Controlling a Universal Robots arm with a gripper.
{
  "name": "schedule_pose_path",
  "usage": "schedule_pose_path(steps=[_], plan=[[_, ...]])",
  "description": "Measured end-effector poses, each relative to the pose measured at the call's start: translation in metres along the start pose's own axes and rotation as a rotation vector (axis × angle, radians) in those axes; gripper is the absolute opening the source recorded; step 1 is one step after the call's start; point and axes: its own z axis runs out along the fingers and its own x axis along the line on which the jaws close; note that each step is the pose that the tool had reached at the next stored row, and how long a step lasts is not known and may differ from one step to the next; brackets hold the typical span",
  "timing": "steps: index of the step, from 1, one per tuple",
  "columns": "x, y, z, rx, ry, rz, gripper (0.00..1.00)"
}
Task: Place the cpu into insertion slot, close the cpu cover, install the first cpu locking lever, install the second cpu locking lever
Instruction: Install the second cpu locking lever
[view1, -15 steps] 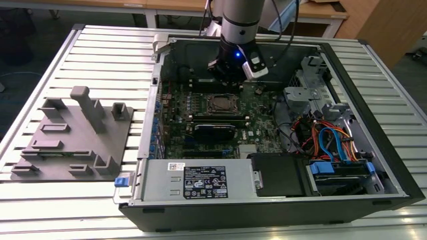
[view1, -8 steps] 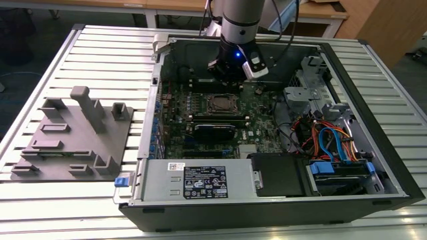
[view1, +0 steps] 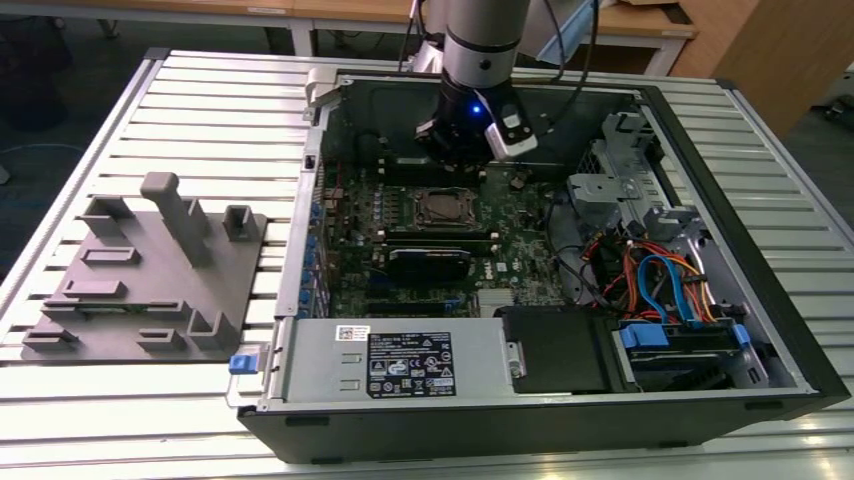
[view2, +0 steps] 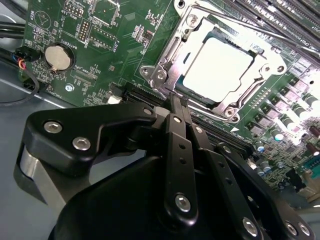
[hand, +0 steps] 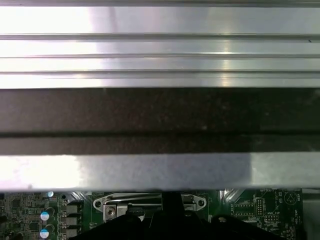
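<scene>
Work stands past its first steps, as I judge it. Going left to right in the exterior view: the grey fixture tray (view1: 147, 275) lies on the slatted surface (view1: 80, 420), right beside the open computer case (view1: 561, 420); then the motherboard (view1: 400, 245), with my arm coming down just behind the socket; then the drive bays and coloured cables (view1: 674, 290).

In the second wrist view the cpu (view2: 218, 67) sits seated in the insertion slot (view2: 165, 62), and the cpu cover (view2: 260, 80) lies down flat around it, its cut-out showing the silver top. So placing and closing look done. My pincer (view2: 176, 100) has its fingers pressed together, the tips at the socket's edge where a locking lever (view2: 235, 22) runs along the frame; whether either lever is latched I cannot tell.

Room is tight: memory slots (view2: 280, 15) flank the socket, and the case wall (view1: 467, 85) stands near behind my wrist.
</scene>
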Motion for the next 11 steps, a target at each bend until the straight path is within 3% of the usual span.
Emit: schedule_pose_path(steps=[11], plan=[[-0.0001, -0.0010, -0.0033, 0.0000, 0.0001, 0.000, 0.10]])
